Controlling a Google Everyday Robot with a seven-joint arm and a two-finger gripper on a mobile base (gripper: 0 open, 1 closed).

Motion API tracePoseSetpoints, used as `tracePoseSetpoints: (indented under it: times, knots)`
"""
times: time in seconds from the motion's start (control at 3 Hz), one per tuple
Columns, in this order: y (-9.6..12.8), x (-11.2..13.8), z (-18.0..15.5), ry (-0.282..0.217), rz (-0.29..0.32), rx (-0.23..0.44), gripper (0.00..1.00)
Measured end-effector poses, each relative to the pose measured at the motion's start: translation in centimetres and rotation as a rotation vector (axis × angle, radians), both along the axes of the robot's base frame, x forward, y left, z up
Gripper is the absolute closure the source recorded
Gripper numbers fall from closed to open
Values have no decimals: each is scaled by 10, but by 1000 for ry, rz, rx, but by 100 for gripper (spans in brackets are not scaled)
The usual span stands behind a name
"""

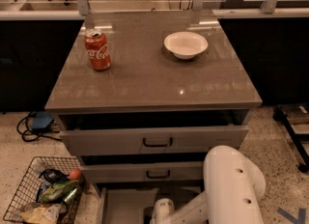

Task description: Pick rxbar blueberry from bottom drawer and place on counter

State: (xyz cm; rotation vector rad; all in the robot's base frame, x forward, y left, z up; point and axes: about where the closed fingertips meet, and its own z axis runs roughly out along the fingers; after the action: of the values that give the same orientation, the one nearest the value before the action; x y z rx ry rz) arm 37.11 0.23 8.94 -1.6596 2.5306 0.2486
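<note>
The grey-brown stone counter (pixel 145 80) fills the middle of the camera view. Below it the bottom drawer (pixel 123 203) is pulled out, showing a pale grey floor at the frame's lower edge. My white arm (pixel 227 189) reaches down into that drawer from the lower right. The gripper (pixel 153 217) is down inside the drawer at the very bottom edge of the view, mostly cut off. The rxbar blueberry is hidden or out of view.
A red cola can (pixel 98 49) stands at the counter's left rear and a white bowl (pixel 186 44) at its right rear. Two upper drawers with black handles (pixel 157 142) are slightly open. A wire basket (pixel 41 196) of items sits on the floor at left.
</note>
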Motion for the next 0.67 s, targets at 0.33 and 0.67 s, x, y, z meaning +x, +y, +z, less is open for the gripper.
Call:
tracePoseSetpoints:
  times: [0.33, 0.67]
  knots:
    - [0, 0, 8, 0, 0, 0, 62]
    - [0, 0, 16, 0, 0, 0, 85]
